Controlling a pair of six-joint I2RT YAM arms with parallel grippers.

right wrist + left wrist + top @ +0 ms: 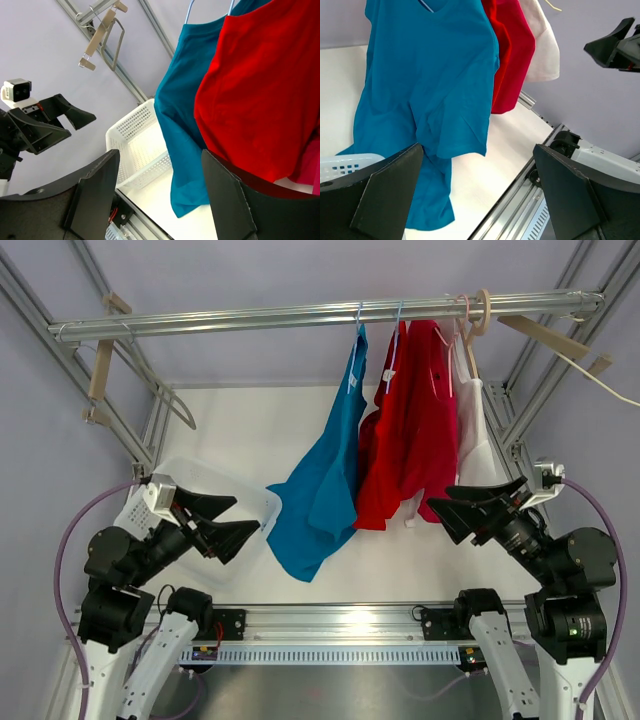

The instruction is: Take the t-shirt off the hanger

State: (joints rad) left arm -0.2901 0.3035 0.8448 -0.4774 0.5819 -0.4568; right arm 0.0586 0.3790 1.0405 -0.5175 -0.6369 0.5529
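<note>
A blue t-shirt (322,475) hangs on a light blue hanger (359,318) from the metal rail (300,315); it also shows in the left wrist view (427,85) and the right wrist view (182,115). A red t-shirt (410,430) hangs right of it, then a white garment (478,435). My left gripper (245,520) is open and empty, left of the blue shirt's hem. My right gripper (445,505) is open and empty, beside the red shirt's lower edge (260,95).
A white perforated basket (190,485) stands on the table at the left, under my left gripper; it shows in the right wrist view (137,145). Empty wooden hangers (100,370) hang at the rail's left end and others (545,335) at its right. Frame posts stand on both sides.
</note>
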